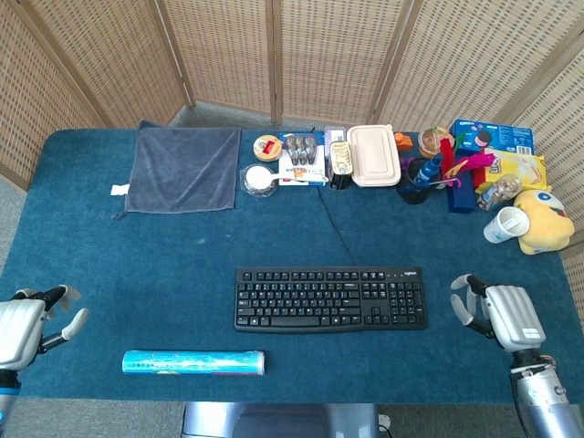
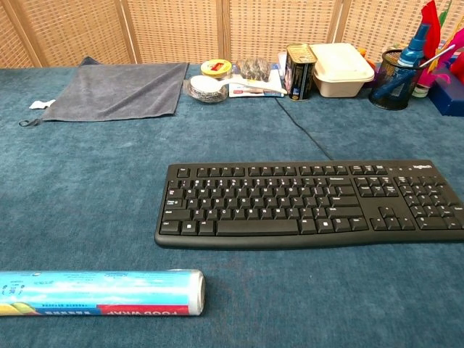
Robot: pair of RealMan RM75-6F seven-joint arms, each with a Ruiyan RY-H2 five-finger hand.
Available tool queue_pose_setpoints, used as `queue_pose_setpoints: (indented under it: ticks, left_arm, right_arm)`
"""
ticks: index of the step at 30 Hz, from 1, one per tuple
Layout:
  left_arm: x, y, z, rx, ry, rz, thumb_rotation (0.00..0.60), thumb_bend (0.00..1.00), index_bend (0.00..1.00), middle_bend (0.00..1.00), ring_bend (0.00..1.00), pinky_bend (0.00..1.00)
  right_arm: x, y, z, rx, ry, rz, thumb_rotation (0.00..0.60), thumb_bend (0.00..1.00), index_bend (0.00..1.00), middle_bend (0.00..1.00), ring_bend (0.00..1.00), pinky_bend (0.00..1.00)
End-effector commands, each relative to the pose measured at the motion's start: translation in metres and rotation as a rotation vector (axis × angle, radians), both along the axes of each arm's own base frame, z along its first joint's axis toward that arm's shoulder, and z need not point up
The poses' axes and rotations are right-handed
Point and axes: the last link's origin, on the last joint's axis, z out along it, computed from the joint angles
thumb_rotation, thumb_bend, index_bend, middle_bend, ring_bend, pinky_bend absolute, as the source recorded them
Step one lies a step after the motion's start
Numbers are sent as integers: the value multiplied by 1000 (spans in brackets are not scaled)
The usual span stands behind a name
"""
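Hovering at the near right corner of the worktop [image 1: 91, 237], your right hand [image 1: 500, 313] holds nothing, its fingers [image 1: 464, 301] released and spread, just beside the keyboard [image 1: 330, 297], which lies near the middle of the near edge. Your left hand [image 1: 27, 324] is likewise loose and empty at the near left corner, close to the food wrap roll [image 1: 193, 362]. You look to be at the approach step; any next move calls for closing the gap squarely.

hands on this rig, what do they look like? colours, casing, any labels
Both hands show only in the head view. The left hand and right hand have ribbed silver-grey metallic back plates and dark fingers with pale tips. The right one narrows to a dark wrist collar on a silver forearm segment. Any label on the back plates is too small to make out. No loose cables visible.
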Motion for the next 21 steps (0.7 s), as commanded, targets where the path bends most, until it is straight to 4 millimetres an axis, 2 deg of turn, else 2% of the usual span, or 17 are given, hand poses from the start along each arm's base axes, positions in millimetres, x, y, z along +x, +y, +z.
queue_pose_setpoints:
  ticks: [1,7,11,21]
  left_arm:
    - [2,2,0,-3,0,-6,0,220,413,535,587,367]
    - [5,3,-2,-15,2,-9,0,219,412,535,587,367]
    - [6,4,-3,-22,8,-5,0,220,412,535,586,366]
    - [9,7,-5,-35,16,-9,0,221,413,535,586,366]
  right_arm:
    - [7,-13,-3,111,4,-23,0,478,395,803,858,633]
    - [9,-25,-16,200,32,-44,0,484,395,819,874,639]
    - [9,-34,-32,259,68,-51,0,486,395,821,877,646]
    - [5,-43,-52,304,111,-68,0,492,395,824,883,656]
